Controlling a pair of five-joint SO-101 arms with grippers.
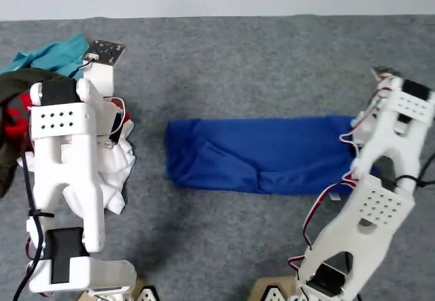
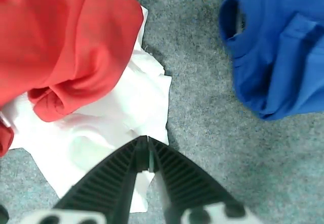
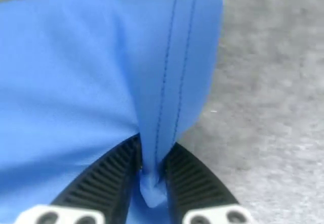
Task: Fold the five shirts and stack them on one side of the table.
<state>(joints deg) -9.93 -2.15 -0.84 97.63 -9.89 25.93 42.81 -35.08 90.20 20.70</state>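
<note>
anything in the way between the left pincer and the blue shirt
Nothing visible does. Bare grey table cover lies between the left pincer and the blue shirt; the white shirt lies under the pincer, away from that gap.

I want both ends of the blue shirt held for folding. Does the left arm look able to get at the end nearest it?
Probably yes. The left gripper, shut on nothing, hangs over the white shirt, with bare table between it and the blue shirt. The right gripper pinches the far end.
</note>
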